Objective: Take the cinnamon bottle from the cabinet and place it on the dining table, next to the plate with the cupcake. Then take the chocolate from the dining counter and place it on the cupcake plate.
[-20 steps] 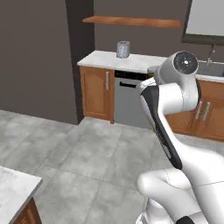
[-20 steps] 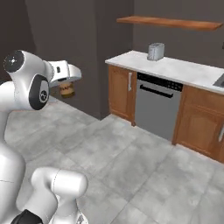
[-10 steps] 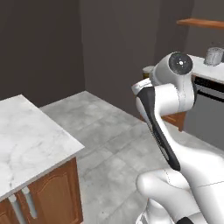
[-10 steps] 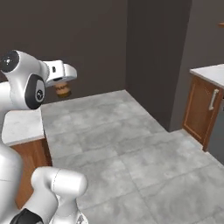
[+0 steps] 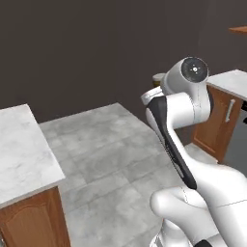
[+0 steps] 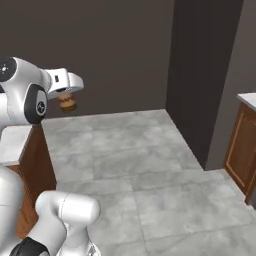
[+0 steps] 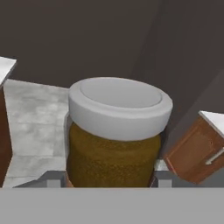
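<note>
View swung leftward; cinnamon bottle [image 7: 116, 131] still gripped.

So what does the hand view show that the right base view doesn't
Hand view alone: the cinnamon bottle's pale grey cap seen from above, its grainy brown body, and the tool's fingers on either side.

Right base view alone: the white arm carrying the bottle high over the tiled floor, beside a marble-topped wooden unit.

Both: the bottle in the tool, dark walls, grey floor and a wooden cabinet at the right.
</note>
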